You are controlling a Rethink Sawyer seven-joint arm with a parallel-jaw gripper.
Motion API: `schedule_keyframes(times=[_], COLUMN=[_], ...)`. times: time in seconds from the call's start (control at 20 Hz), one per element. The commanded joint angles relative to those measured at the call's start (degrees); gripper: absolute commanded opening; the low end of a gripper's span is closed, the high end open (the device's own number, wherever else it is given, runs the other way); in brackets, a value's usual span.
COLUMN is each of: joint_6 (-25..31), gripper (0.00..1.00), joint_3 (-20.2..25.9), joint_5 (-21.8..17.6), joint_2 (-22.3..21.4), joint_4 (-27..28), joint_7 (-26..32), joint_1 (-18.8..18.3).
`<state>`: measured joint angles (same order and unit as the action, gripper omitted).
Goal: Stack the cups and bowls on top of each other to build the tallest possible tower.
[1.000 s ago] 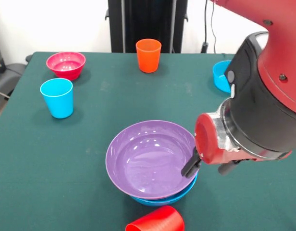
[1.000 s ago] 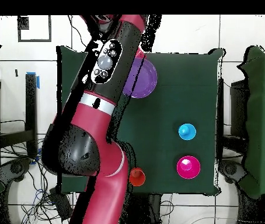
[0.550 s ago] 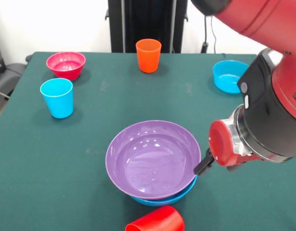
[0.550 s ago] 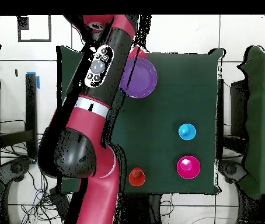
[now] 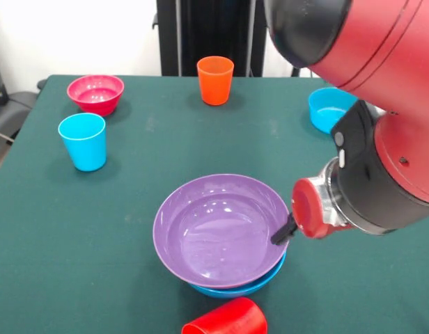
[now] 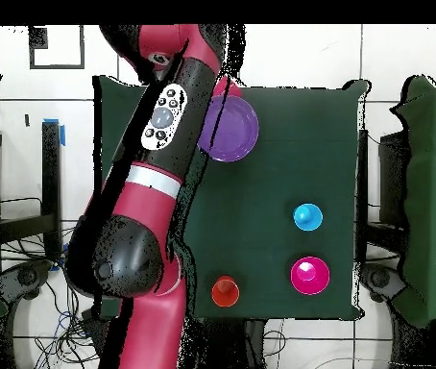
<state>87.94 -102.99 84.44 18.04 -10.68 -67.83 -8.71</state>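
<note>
Tower so far: a purple bowl sits nested on a blue bowl at the near middle of the green table; only the lower one's rim shows beneath it.
Gripper: the gripper is in the air, above and off to the side of the purple bowl, not touching it. You cannot tell from either view whether the fingers are spread or pressed together.
Arm: the red and black arm covers the stack's side in the overhead view.
Loose cups: a light blue cup stands upright at the left, an orange cup upright at the far middle, and a red cup lies on its side just in front of the stack.
Loose bowls: a crimson bowl sits far left; a second blue bowl sits far right, partly behind the arm.
Step in hand: judged as moving the empty gripper near the stack, the purple bowl already placed on the base.
Next move: you would likely fetch another piece.
</note>
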Motion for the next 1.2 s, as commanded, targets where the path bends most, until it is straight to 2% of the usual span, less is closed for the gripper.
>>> schedule_keyframes(times=[0.05, 0.5, 0.65, 0.95, 1.2], joint_6=[-0.55, -4.46, -5.58, -6.10, -9.48], gripper=[1.00, 1.00, 1.00, 1.00, 1.00], joint_3=[13.63, 23.51, 25.55, 29.02, 33.20], joint_5=[-14.04, -21.86, -21.94, -25.37, -28.64], joint_2=[-2.28, -3.27, -2.87, -5.12, -6.19], joint_4=[-5.68, -9.49, -10.41, -14.82, -20.14], joint_7=[5.36, 2.71, -2.38, -5.96, -5.72], joint_1=[3.06, 6.00, 7.02, 9.42, 12.48])
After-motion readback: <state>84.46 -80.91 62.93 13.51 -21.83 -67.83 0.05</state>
